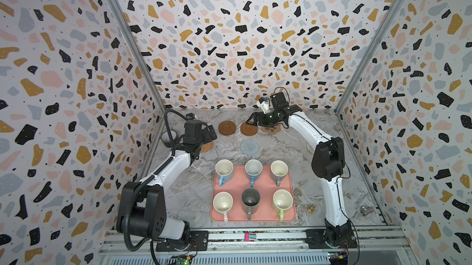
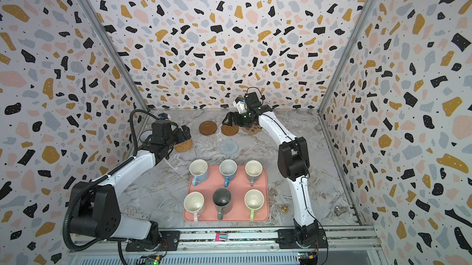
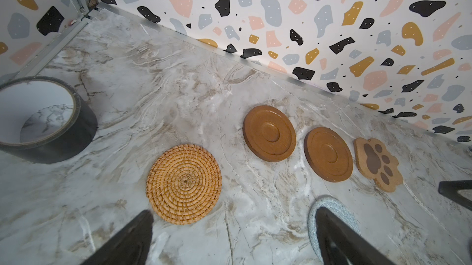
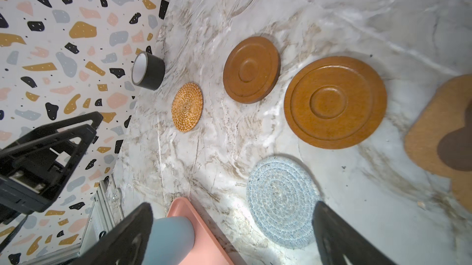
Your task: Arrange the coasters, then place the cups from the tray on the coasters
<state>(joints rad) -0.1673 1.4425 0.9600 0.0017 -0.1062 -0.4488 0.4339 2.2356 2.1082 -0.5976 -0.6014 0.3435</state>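
my right pincer hangs spread wide with nothing in it, tips over the edge of one brown wooden disc; i can't tell if it touches. my left pincer is just as wide and empty, poised near the rattan coaster.

outward from there, the other wooden disc and the paw coaster sit with the first in a row by the back wall. the pale blue coaster lies alone between that row and the tray, and all six cups stand on the tray.

so i judge we're in the coaster-arranging step, with no cup lifted yet. next i'd want a low pinch on a thin edge, rattan or blue, to bring it into line; flat mats may slip.

the cream coaster is mostly hidden behind my right arm. two small metal bits by that arm are too small to name. a dark tape roll sits in the corner.
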